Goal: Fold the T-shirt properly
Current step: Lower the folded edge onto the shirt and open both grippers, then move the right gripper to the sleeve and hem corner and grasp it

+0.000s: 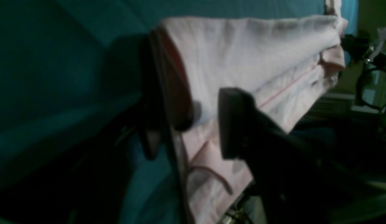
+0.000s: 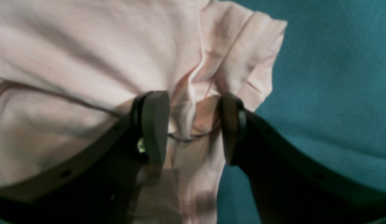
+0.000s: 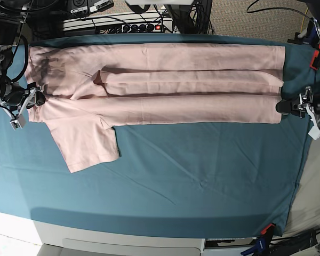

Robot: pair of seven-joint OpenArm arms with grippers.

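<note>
The pale pink T-shirt (image 3: 165, 93) lies lengthwise across the far half of the teal table cloth (image 3: 202, 176), its sides folded inward into a long band. One short sleeve (image 3: 88, 144) sticks out toward the front at the left. My left gripper (image 3: 289, 105) is at the shirt's right end; in the left wrist view its jaws (image 1: 189, 133) stand apart around the layered hem (image 1: 248, 56). My right gripper (image 3: 36, 100) is at the left end; in the right wrist view it (image 2: 193, 127) is open, with a bunched fold (image 2: 186, 102) loose between the pads.
Cables and a power strip (image 3: 122, 24) run behind the table's far edge. An orange clamp (image 3: 313, 61) holds the cloth at the far right, and another clamp (image 3: 264, 232) sits at the front right corner. Bare teal cloth covers the front half.
</note>
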